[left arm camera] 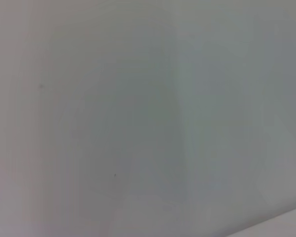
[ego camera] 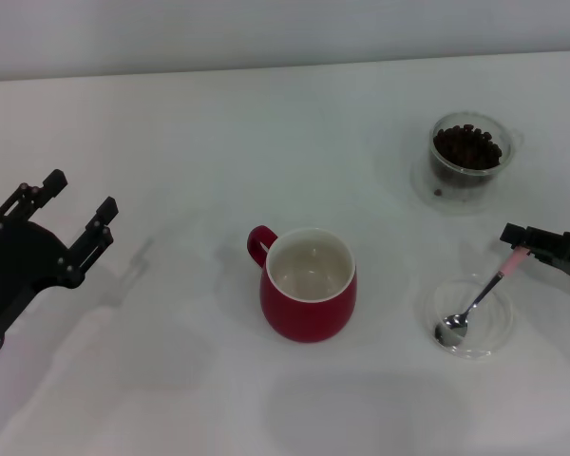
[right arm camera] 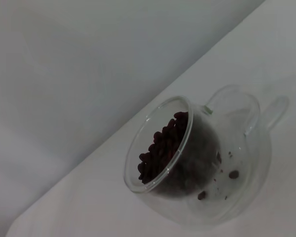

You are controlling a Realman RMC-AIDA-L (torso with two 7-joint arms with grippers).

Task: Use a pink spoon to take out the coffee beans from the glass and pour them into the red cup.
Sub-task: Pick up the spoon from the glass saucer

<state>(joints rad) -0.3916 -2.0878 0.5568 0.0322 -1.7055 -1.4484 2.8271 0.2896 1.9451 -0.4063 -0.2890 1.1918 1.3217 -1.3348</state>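
Observation:
The red cup (ego camera: 309, 285) stands upright at the table's middle, white inside, with nothing in it, handle to its back left. The glass (ego camera: 467, 157) holding coffee beans (ego camera: 467, 145) stands at the back right; it also fills the right wrist view (right arm camera: 197, 163), with the beans (right arm camera: 160, 145) inside. The pink spoon (ego camera: 475, 304) slants with its metal bowl down in a shallow clear dish (ego camera: 494, 334). My right gripper (ego camera: 513, 237) sits at the spoon's pink end and is still part open. My left gripper (ego camera: 83, 190) is open and empty at the far left.
The shallow clear dish lies at the front right, between the red cup and the table's right side. A few loose beans (right arm camera: 233, 174) lie in the glass's clear base. The left wrist view shows only plain white surface.

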